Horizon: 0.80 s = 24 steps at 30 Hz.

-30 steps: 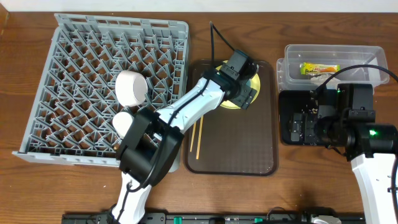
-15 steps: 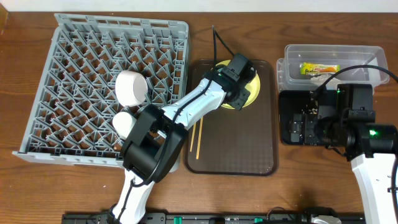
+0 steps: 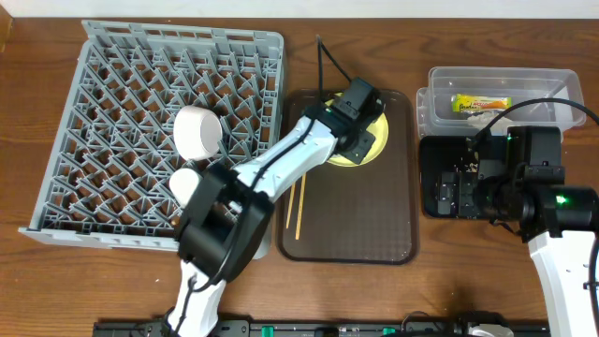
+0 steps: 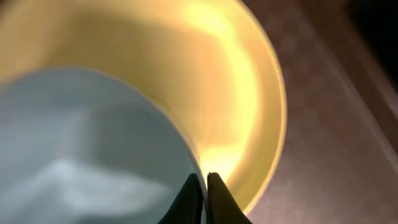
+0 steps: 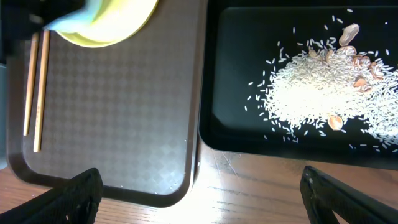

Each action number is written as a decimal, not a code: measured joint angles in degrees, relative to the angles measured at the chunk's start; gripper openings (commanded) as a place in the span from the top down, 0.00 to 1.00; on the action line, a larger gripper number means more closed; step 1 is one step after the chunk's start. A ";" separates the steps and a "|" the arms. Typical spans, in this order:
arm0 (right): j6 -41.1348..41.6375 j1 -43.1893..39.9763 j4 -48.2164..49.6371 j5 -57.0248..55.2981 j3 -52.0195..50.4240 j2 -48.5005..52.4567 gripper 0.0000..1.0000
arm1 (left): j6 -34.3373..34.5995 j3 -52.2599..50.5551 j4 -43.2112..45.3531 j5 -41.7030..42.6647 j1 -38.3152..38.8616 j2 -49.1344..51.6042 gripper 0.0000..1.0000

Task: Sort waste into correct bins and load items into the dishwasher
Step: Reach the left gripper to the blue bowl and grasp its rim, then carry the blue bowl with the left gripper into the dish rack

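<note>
Blue bowl [image 4: 81, 143], rim: the left gripper [image 4: 205, 183] has its fingers drawn together right at the edge, almost no gap between them. Judged pinched on the rim, though the wall between the tips is hard to make out. The bowl sits inside the yellow plate [image 4: 249, 93], and the plate rests at the far end of the brown tray [image 3: 356, 215].

Step in hand, as judged: taking the bowl off the plate to load it into the rack [image 3: 112, 94]. Next move calls for a straight lift to clear the plate lip, then a carry leftward over the tray edge and the rack wall. A one-sided rim pinch may let the bowl tip or drag the plate along.

Also on the brown tray, nearer the robot: two chopsticks [image 3: 297, 206], lying side by side, not yet loaded. The plate is also left to do.

In the rack: a pale bowl [image 3: 197, 131] and, just beside it, a white cup [image 3: 184, 183], both near the carry path, so the free pegs farther back look safer.

Right gripper [image 5: 200, 180]: fingers spread wide, holding nothing, hovering over the black tray [image 5: 236, 62], which holds the rice [image 5: 323, 93].

Farthest right: the clear tub [image 3: 562, 84] with the wrapper [image 3: 480, 103] inside.
</note>
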<state>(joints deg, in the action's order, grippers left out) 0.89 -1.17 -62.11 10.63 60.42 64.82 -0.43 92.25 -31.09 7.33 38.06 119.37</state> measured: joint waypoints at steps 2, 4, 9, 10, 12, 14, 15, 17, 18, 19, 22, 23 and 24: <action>0.00 0.00 -0.02 -0.02 0.00 0.00 0.01 | 0.15 -0.02 -0.28 0.17 -0.20 -3.39 0.94; 0.00 0.00 -0.02 -0.02 0.00 0.00 0.01 | 0.17 -0.02 -0.46 0.42 -0.81 -7.39 0.94; 0.00 0.00 0.26 -0.02 0.00 0.00 0.01 | 0.17 -0.02 -1.25 1.70 -6.03 -17.97 0.94; 0.00 0.00 0.26 -0.02 0.00 0.00 0.01 | 0.20 -0.02 -1.31 2.73 -7.69 -19.39 0.94; 0.00 0.00 0.24 -0.02 0.00 0.00 0.01 | 0.17 -0.02 -1.38 6.43 -11.54 -21.31 0.94; 0.00 0.00 0.24 -0.02 0.00 0.00 0.01 | 0.22 -0.02 -1.40 13.40 -17.49 -21.99 0.94; 0.00 0.00 0.24 -0.02 0.00 0.00 0.01 | 0.24 -0.02 -1.40 14.47 -18.34 -21.99 0.94; 0.00 0.00 0.24 -0.02 0.00 0.00 0.01 | 0.24 -0.02 -1.49 21.16 -23.08 -21.53 0.94; 0.00 0.00 0.24 -0.02 0.00 0.00 0.01 | 0.22 -0.02 -1.46 24.50 -25.35 -21.27 0.94; 0.00 0.00 0.24 -0.02 0.00 0.00 0.01 | 0.24 -0.02 -1.42 28.35 -27.96 -20.92 0.94; 0.00 0.00 0.24 -0.02 0.00 0.00 0.01 | 0.37 -0.02 -1.20 37.46 -33.86 -19.87 0.94; 0.00 0.00 0.24 -0.02 0.00 0.00 0.01 | 0.37 -0.02 -1.05 40.24 -35.69 -19.39 0.94; 0.00 0.00 0.24 -0.02 0.00 0.00 0.01 | 0.39 -0.02 -0.85 43.52 -37.75 -18.64 0.94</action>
<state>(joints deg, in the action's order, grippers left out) 0.89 -1.17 -61.87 10.61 60.42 64.82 -0.03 92.23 -31.94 50.85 0.32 100.73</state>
